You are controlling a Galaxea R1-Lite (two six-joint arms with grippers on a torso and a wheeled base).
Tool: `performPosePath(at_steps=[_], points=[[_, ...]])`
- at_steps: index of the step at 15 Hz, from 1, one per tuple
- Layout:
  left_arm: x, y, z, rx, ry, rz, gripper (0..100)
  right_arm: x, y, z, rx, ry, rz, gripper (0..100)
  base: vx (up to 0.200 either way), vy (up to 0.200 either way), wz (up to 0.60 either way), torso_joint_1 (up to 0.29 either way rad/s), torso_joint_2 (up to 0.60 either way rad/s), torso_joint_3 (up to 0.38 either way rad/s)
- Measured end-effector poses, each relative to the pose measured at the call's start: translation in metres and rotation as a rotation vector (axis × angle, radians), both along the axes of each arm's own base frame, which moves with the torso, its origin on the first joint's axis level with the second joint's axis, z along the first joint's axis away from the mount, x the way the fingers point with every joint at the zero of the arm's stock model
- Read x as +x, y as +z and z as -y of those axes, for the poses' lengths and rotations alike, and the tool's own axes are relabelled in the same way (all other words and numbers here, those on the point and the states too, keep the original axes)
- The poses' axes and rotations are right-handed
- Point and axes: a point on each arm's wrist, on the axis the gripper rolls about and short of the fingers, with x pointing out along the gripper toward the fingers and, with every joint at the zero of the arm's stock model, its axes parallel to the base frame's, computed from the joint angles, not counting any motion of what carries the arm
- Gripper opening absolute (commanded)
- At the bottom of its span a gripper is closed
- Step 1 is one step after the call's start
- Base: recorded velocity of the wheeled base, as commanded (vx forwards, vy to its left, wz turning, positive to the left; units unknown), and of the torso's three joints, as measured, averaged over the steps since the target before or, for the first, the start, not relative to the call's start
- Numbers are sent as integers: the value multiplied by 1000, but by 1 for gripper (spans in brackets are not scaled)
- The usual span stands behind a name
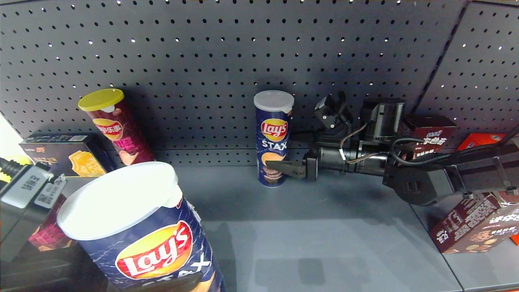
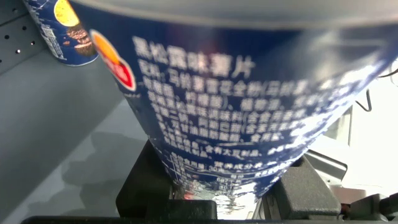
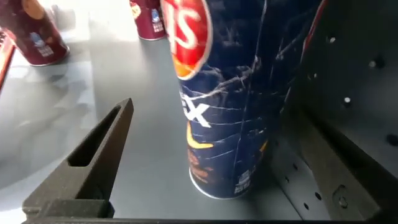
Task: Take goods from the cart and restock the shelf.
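Note:
A blue chip can with a white lid (image 1: pixel 274 138) stands upright at the back of the grey shelf (image 1: pixel 324 231), close to the pegboard wall. My right gripper (image 1: pixel 272 163) is open around its lower part. In the right wrist view the can (image 3: pixel 230 93) sits between the fingers, with a clear gap to one finger (image 3: pixel 93 162). A second blue can (image 1: pixel 138 227) is held tilted near the shelf's front left. My left gripper (image 2: pixel 224 193) is shut on its lower body (image 2: pixel 236 112). The standing can (image 2: pixel 62 34) also shows in the left wrist view.
A maroon can with a yellow lid (image 1: pixel 115 125) leans at the back left beside a dark biscuit box (image 1: pixel 61 156). Maroon boxes (image 1: pixel 429 134) (image 1: pixel 474 223) and an orange box (image 1: pixel 482 140) crowd the right side. Bare shelf lies between the two blue cans.

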Motion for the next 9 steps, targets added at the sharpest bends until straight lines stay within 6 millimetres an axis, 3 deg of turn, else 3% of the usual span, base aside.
performPosePath(at_steps=[9], points=[[1, -1, -1, 2, 10, -2, 0, 19, -22, -12, -19, 1, -32, 100, 0, 0, 0, 0, 0, 0]])
